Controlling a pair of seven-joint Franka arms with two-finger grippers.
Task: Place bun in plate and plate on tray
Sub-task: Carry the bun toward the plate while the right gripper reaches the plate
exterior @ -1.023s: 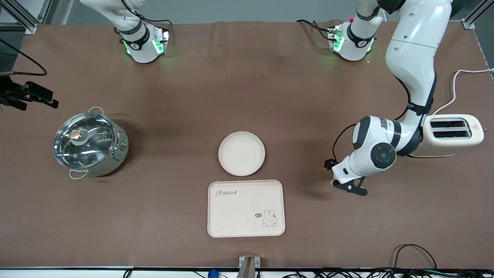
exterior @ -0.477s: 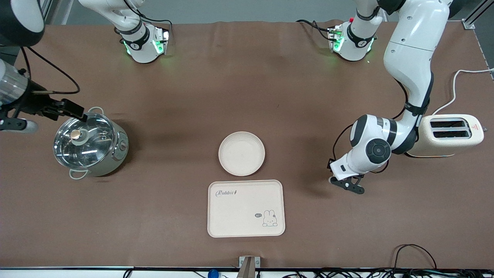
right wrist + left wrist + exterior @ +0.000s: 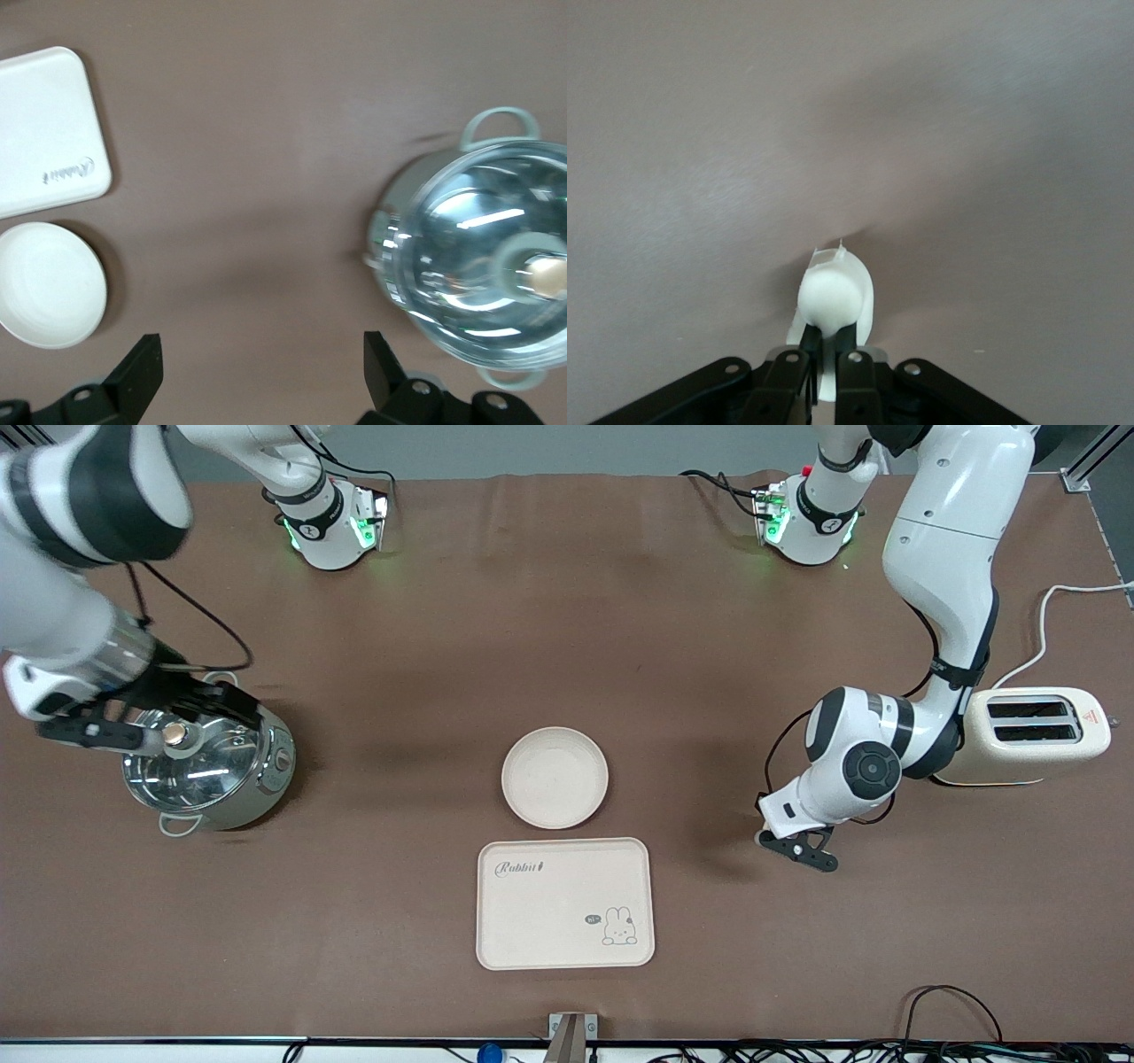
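My left gripper (image 3: 800,851) hangs over bare table between the toaster and the tray. In the left wrist view it (image 3: 830,335) is shut on the bun (image 3: 831,295), a small pale cream lump held just above the table. The gripper hides the bun in the front view. The round cream plate (image 3: 555,777) sits empty mid-table, and the rabbit tray (image 3: 565,903) lies just nearer the camera. My right gripper (image 3: 151,722) is open and empty over the pot's lid. The right wrist view (image 3: 261,376) shows the plate (image 3: 49,285) and tray (image 3: 44,133).
A steel pot (image 3: 257,779) with a glass lid and knob (image 3: 174,733) stands toward the right arm's end; it also shows in the right wrist view (image 3: 483,266). A cream toaster (image 3: 1036,735) with its white cord stands at the left arm's end.
My right arm has swung in from the table's edge until its gripper is over the pot lid. My left gripper with the bun has come down slightly.
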